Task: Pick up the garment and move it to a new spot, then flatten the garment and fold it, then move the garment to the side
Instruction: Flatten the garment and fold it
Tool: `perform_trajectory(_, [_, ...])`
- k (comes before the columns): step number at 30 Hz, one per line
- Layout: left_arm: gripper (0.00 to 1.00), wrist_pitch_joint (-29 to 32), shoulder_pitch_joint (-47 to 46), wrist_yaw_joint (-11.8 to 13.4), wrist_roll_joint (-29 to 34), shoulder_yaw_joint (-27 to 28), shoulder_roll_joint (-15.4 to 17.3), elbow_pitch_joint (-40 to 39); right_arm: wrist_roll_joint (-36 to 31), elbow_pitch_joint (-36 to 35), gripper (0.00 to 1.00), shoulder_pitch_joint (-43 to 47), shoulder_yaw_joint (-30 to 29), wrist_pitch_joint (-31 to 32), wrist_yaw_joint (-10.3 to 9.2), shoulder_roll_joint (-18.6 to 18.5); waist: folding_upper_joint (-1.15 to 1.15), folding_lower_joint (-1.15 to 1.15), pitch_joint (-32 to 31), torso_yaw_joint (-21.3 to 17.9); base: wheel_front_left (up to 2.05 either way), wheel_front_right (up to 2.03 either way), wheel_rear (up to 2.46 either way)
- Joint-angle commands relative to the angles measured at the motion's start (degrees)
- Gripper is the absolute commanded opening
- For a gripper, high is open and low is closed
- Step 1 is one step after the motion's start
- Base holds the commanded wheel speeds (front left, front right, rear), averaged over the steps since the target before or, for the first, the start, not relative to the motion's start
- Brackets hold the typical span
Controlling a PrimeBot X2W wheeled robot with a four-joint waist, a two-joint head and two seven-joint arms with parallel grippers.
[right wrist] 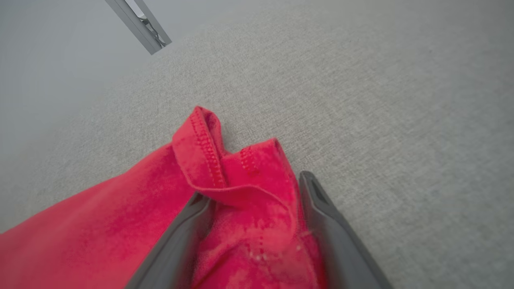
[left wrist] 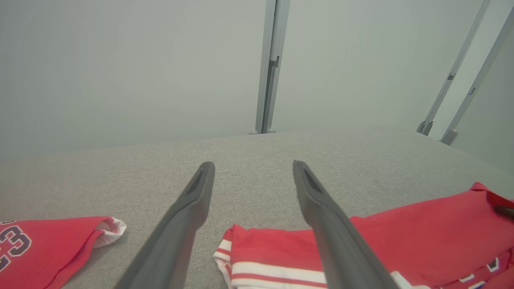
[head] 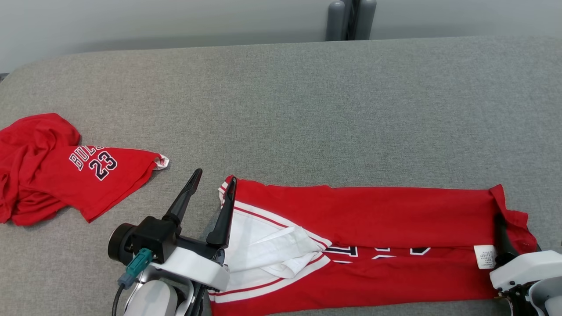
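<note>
Currently the garment (head: 373,219) is laid along the bench (head: 307,109), near side. The left claw (head: 216,175) and right claw (right wrist: 253,186) are spread wide, nothing gripped; hem bunched inside the right one could be snagged and dragged.

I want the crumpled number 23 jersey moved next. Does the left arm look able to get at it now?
Probably yes: the left gripper stands open, and just bare grey surface lies between it and the crumpled jersey to its left.

A crumpled red shirt (head: 66,169) marked 23 lies at the left of the grey table (head: 307,109). Behind it stand grey posts (head: 351,19).
</note>
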Motion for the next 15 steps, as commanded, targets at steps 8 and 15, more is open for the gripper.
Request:
perform_trajectory(8, [1.00, -0.21, 0.12, -0.59, 0.94, 1.03, -0.18, 0.13, 4.21, 0.90, 0.00, 0.38, 5.53, -0.45, -0.02, -0.64, 0.00, 0.00, -0.33, -0.17, 0.00, 0.00, 0.00])
perform_trajectory(15, [1.00, -0.21, 0.55, -0.75, 1.20, 1.49, -0.35, 0.20, 5.95, 1.18, 0.00, -0.73, 6.30, -2.03, -0.03, -3.91, 0.00, 0.00, -1.01, -0.42, 0.00, 0.00, 0.00])
